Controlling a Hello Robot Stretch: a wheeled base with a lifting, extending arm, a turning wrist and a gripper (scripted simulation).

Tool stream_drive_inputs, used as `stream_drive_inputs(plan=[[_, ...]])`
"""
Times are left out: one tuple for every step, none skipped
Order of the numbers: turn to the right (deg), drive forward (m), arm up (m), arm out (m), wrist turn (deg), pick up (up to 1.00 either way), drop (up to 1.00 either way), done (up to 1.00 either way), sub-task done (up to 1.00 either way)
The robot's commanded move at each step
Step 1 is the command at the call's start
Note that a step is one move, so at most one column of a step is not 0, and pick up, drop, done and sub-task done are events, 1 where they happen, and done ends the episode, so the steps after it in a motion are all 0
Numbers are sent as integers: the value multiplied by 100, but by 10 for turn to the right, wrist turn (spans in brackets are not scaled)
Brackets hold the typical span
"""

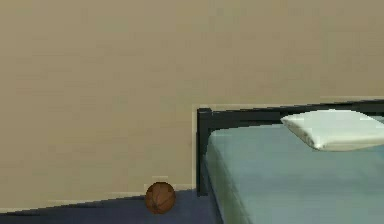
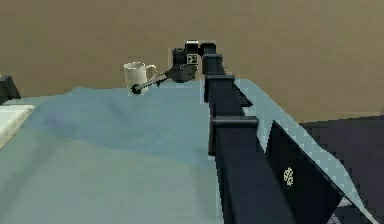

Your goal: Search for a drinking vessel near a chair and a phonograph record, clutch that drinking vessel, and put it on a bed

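- Where the dark arm (image 2: 232, 120) ends, the gripper (image 2: 142, 87) slants its two thin fingers down and toward the arm side view's left.
- Whether the jaws are apart, together or gripping something cannot be told.
- A pale mug (image 2: 137, 73) with a handle hangs at the jaws' far end. It is upright, with the tan wall (image 2: 80, 40) behind it and its base just clear of the cover, so the gripper holds it.
- Below the jaws and spreading toward the camera lies the bed (image 2: 110, 150), its blue-grey cover gently rumpled.
- Just behind the jaws, up the arm, stand two small white squares (image 2: 192, 49) with black marks.
- Well to the left of the jaws, at the picture's edge, a white pillow (image 2: 8, 120) lies on the bed, with a dark piece of the headboard (image 2: 6, 88) above it.
- Far to the right of the jaws, past the arm, a dark flat panel (image 2: 295, 170) with a small white mark rests at the bed's edge, with dark floor (image 2: 350, 130) beyond it.
- In the forward view the black headboard (image 1: 204, 140) meets the wall, and the pillow lies on the cover.
- A brown ball (image 1: 160, 197) sits on the floor just beside the headboard.
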Motion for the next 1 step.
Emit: stream_drive_inputs(plan=[[0,0,-14,0,0,0,0,0,0]])
